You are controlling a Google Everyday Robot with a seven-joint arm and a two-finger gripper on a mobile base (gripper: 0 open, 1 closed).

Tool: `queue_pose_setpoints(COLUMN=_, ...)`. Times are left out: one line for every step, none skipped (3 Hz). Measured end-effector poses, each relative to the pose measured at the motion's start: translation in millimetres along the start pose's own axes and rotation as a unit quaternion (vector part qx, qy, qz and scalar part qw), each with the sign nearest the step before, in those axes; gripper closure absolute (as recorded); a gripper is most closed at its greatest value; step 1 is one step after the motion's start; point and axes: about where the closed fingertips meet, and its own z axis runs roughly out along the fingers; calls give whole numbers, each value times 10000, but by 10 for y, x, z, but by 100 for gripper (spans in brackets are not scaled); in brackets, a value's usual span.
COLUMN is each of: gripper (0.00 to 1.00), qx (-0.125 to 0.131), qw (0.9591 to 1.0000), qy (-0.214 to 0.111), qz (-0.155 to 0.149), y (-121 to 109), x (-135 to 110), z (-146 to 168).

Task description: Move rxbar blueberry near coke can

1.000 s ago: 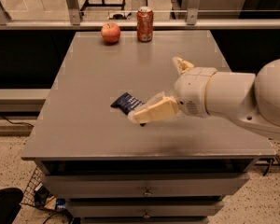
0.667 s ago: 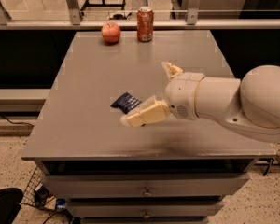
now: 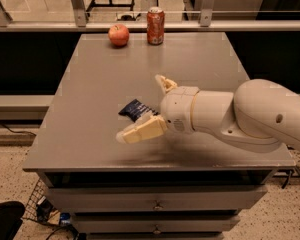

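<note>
Navy rxbar blueberry [image 3: 134, 109] lies between fingers of hand [image 3: 141, 107], spread wide; coke can [image 3: 155, 26] well apart.

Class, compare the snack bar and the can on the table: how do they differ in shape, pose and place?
Shape: the snack bar is flat and rectangular; the can is a cylinder. Pose: the bar lies flat; the can stands upright. Place: the bar is mid-table by the gripper, whose jaws are open; the can is at the far edge beside an apple. Both rest on the table.
</note>
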Motion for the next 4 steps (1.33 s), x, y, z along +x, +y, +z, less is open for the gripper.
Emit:
queue_pose_setpoints(gripper=0, qx=-34, qw=9999, qy=114, qz=14, y=43, x=104, z=77)
queue_pose_setpoints(gripper=0, qx=23, qw=9997, qy=217, qz=61, y=-15, x=226, z=83)
queue_pose_setpoints(gripper=0, qx=41, qw=9994, qy=313, qz=102, y=-73, x=371, z=92)
queue_pose_setpoints(gripper=0, qx=-14, qw=9994, qy=337, qz=101, y=-118, x=497, z=133)
